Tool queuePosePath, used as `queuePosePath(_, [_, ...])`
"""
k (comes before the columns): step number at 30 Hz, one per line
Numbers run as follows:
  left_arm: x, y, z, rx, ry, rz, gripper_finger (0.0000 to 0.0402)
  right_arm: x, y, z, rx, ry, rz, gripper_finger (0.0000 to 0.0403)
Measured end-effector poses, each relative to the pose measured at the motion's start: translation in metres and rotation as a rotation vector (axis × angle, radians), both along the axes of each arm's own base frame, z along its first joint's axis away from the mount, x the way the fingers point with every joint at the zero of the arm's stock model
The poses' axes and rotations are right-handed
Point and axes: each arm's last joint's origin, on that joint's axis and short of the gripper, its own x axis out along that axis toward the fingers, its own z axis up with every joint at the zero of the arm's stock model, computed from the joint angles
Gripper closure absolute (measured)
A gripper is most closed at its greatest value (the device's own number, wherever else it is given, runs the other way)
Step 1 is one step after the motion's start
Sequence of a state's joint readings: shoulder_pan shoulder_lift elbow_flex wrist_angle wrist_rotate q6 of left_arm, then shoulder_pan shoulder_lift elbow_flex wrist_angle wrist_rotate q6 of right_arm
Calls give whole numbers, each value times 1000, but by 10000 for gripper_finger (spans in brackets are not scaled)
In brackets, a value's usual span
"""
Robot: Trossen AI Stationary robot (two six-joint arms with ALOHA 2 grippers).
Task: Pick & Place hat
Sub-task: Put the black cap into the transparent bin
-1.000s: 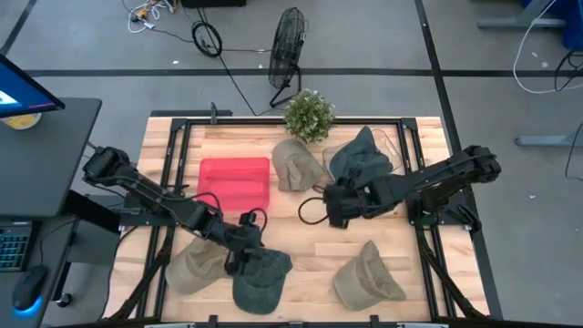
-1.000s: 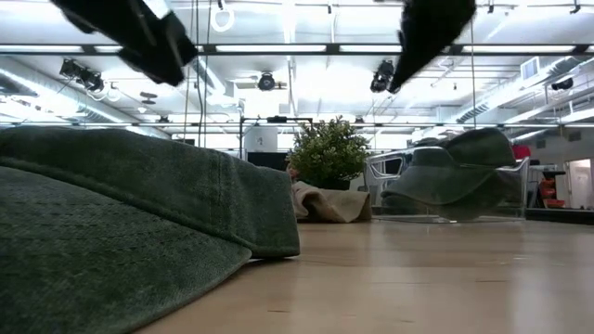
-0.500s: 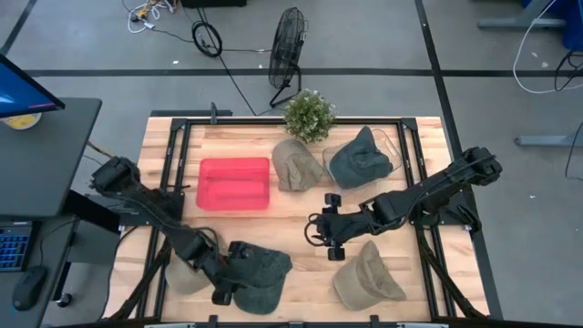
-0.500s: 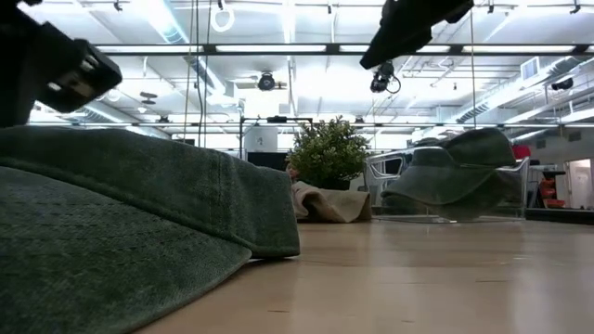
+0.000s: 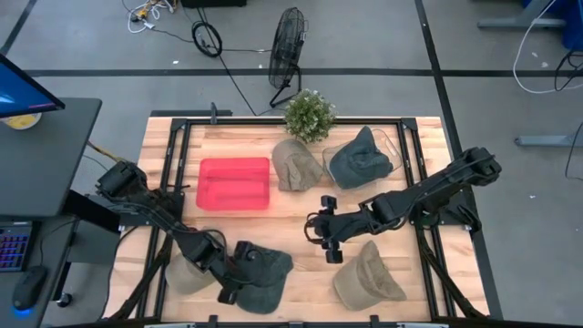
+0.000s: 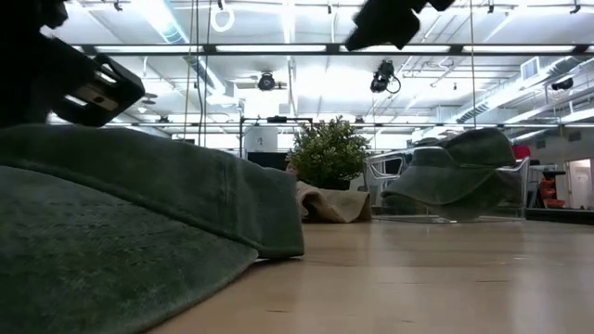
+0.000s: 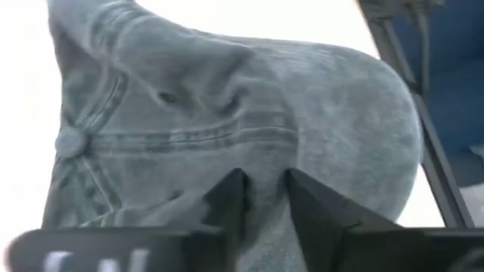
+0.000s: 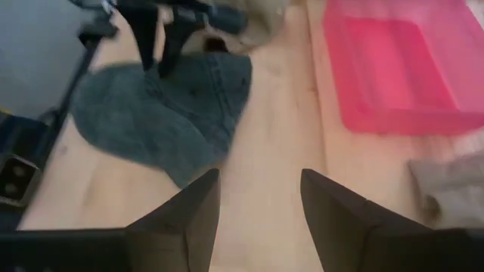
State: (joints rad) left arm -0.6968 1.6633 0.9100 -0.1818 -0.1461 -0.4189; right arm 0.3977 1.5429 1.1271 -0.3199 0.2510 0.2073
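Pressing into the green hat (image 5: 260, 276) at the table's (image 5: 301, 251) 7 o'clock edge, the left gripper (image 7: 261, 198) seemed pinched on its fabric, fingertips half buried. Right gripper (image 8: 257, 198) hovered mid-table, jaws apart, empty.

Dark green denim hat (image 5: 262, 276), tan hats (image 5: 367, 278) (image 5: 297, 165), grey-green hat (image 5: 360, 160), pink tray (image 5: 234, 183), green plant (image 5: 309, 115), pale wood table (image 5: 301, 239).

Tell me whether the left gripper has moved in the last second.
Yes. The left gripper has moved away from the red bin, toward the table's near edge, onto the dark green cap.
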Motion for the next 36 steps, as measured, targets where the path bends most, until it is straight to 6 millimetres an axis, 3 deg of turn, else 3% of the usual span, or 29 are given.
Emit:
queuePosePath(2, [1,0,1,-3,-9,-20,362,3,2,-1,19,-16,21,215])
queuePosePath(4, [5,2,2,-5,-34,-21,388,11,6,-3,68,-56,52,215])
queuePosePath(11, [29,19,20,85,-156,-36,395,41,24,-31,128,-151,246,215])
queuePosePath(18, [57,41,46,193,-231,-95,394,57,19,-65,50,-96,276,215])
queuePosePath(28, [67,68,44,228,-181,-38,391,61,6,-78,120,-7,228,217])
queuePosePath(32, [68,71,44,239,-180,-21,393,59,3,-82,137,49,193,242])
queuePosePath(36, [69,74,44,244,-180,-7,385,58,2,-84,145,73,175,301])
